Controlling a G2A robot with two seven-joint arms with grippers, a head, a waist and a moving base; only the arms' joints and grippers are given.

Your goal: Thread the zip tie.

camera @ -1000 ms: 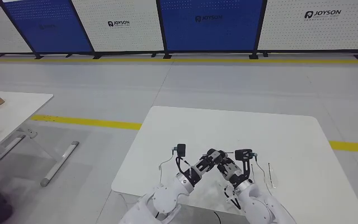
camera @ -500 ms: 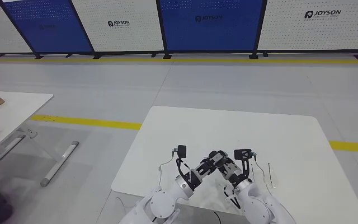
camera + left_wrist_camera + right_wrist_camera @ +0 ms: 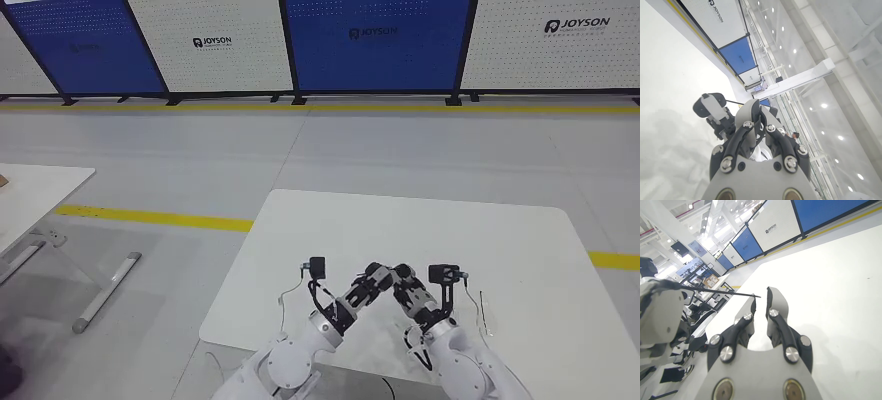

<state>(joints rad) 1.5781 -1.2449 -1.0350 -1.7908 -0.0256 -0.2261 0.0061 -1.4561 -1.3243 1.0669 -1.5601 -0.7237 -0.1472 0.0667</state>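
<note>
Zip tie (image 3: 715, 291), a thin black strip, is held up in the air above the white table (image 3: 420, 225), close to the table's near edge. The left gripper (image 3: 758, 106) has its jaws closed on one end of the strip. The strip sticks out straight from its fingertips toward the right gripper (image 3: 762, 295). In the right wrist view the free tip of the strip crosses just over the tip of one finger (image 3: 750, 306). It ends in the narrow gap at the fingertips and comes short of the other finger (image 3: 777, 298).

The right gripper's jaws are slightly open. A slim strip of bare table shows between the black pads, and nothing is pinched between them. I cannot tell whether the tip of the zip tie touches the first finger or only passes in front of it.

From above, the two grippers meet nose to nose, almost touching, with the arms coming in from either side in a shallow V.

A second thin strip (image 3: 487, 312) lies flat on the table, out beyond the right arm and well apart from both grippers. Past the far edge of the table is grey floor with a yellow line (image 3: 150, 217) painted across it. Behind that stands a row of blue and white panels (image 3: 375, 45). The corner of another white table (image 3: 40, 190) stands off to the left.
</note>
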